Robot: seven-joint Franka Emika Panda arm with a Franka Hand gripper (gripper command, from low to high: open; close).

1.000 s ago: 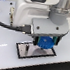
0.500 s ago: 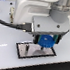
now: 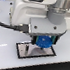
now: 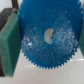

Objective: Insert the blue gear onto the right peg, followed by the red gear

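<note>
Arm: the Panda's white body filled the upper part of the exterior view, reaching down over the grey plate [image 3: 34, 52].
Grey plate: flat, black-edged, lying on the white table [image 3: 4, 55]; it served as the landmark here.
Blue gear: the blue gear [image 3: 43, 42] hung just above the plate, toward the plate's end on the exterior view's right, carried in the gripper [image 3: 42, 40].
Jaws: pinched on the blue gear's rim from two opposite sides; in the wrist view a green pad [image 4: 10, 44] pressed against the toothed edge of the gear [image 4: 47, 37].
Handling: I judged it light, stiff plastic, unlikely to bend; the teeth gave the pads purchase, so the rim was the sensible hold, leaving the centre hole [image 4: 49, 34] free for the pin.
Right peg: not made out; the gear and gripper covered that part of the plate.
Red gear: not seen in either view.
Other pad: cut off at the wrist view's edge.
</note>
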